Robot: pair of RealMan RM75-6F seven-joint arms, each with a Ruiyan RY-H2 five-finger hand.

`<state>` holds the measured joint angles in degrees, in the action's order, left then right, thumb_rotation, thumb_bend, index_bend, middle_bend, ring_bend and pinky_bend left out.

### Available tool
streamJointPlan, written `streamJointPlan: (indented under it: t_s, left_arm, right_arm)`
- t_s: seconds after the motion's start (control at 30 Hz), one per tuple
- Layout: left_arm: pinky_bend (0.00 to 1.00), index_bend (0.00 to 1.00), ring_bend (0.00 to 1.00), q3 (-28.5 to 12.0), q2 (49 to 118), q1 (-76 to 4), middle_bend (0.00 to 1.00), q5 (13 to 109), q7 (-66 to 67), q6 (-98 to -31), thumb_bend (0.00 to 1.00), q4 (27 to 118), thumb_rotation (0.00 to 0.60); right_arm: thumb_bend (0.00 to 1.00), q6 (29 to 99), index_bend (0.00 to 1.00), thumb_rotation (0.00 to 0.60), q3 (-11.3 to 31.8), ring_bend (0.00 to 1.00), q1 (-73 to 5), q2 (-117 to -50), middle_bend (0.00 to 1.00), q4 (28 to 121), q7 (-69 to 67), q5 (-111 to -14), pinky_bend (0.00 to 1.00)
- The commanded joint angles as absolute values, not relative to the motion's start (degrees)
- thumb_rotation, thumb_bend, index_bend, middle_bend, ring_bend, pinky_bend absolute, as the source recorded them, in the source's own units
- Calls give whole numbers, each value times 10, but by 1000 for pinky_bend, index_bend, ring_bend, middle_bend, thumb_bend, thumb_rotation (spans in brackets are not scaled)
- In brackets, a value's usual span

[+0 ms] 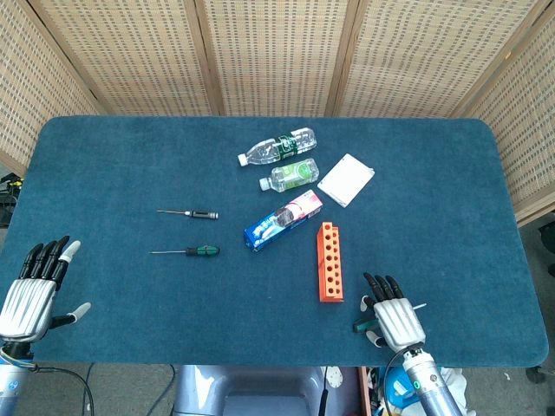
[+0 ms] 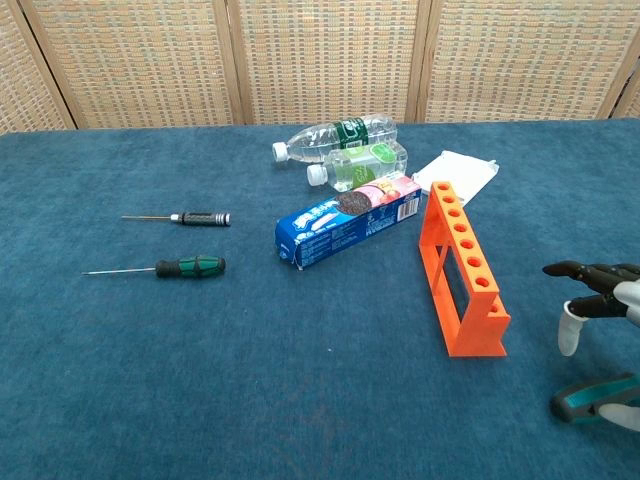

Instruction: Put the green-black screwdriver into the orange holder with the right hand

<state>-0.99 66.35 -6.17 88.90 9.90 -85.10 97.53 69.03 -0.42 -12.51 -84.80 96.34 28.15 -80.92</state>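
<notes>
Head view alone shows left hand (image 1: 28, 296) empty, fingers spread, right hand (image 1: 395, 316) over teal-handled tool (image 2: 590, 398), grip unclear.

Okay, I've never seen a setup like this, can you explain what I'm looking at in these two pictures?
This is a two-armed robot with humanlike hands at a blue table. One picture looks down from its head, the other looks forward from its chest.

The left hand rests open near the table's front edge, holding nothing. The right hand sits over a teal-handled tool; whether it grips the tool is unclear.

On the table lie a green-black screwdriver, a black-handled screwdriver, an orange holder with a row of holes, a cookie packet, two plastic bottles and a white pad.
</notes>
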Motion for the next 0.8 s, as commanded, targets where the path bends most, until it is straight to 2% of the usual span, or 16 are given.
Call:
streamJointPlan:
  t_s: [0.03, 0.8]
  left_arm:
    - [0, 0, 0, -10, 664, -62, 0, 888, 99, -851, 0, 975, 600]
    - [0, 0, 0, -10, 664, -63, 0, 887, 99, -848, 0, 975, 600]
  right_arm:
    - [189, 689, 428, 600, -5, 0, -126, -848, 0, 962, 279, -807, 0]
    - [189, 678, 440, 600, -12, 0, -135, -863, 0, 944, 275, -791, 0]
